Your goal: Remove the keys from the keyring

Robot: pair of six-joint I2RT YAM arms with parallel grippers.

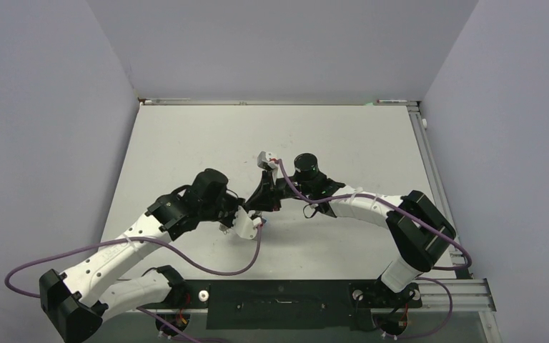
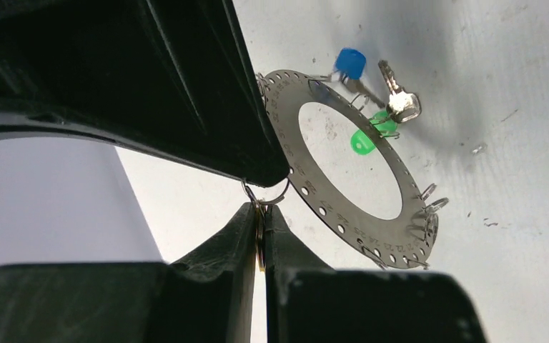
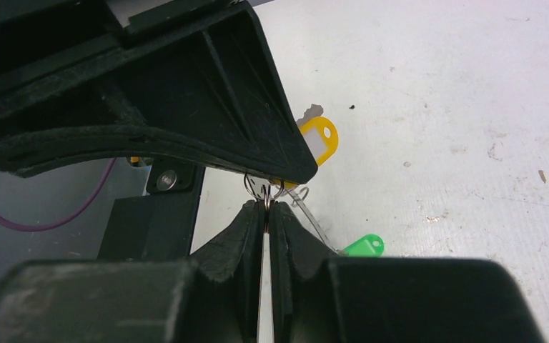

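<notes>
The keyring (image 2: pixel 343 214) is a flat grey disc with a big hole, held above the table between both grippers. Keys with a blue head (image 2: pixel 350 63) and a green head (image 2: pixel 361 141) and a bare metal key (image 2: pixel 400 100) hang from its far rim. My left gripper (image 2: pixel 261 232) is shut on a thin yellowish key blade that hangs from a wire loop (image 2: pixel 264 194) on the near rim. My right gripper (image 3: pixel 266 211) is shut on a wire loop; a yellow key head (image 3: pixel 319 139) and a green one (image 3: pixel 364 246) show behind it. The grippers meet tip to tip (image 1: pixel 259 209).
The white table (image 1: pixel 186 143) is walled at the back and both sides. A metal rail (image 1: pixel 429 164) runs along its right edge. Purple cables (image 1: pixel 207 264) loop from both arms near the front edge.
</notes>
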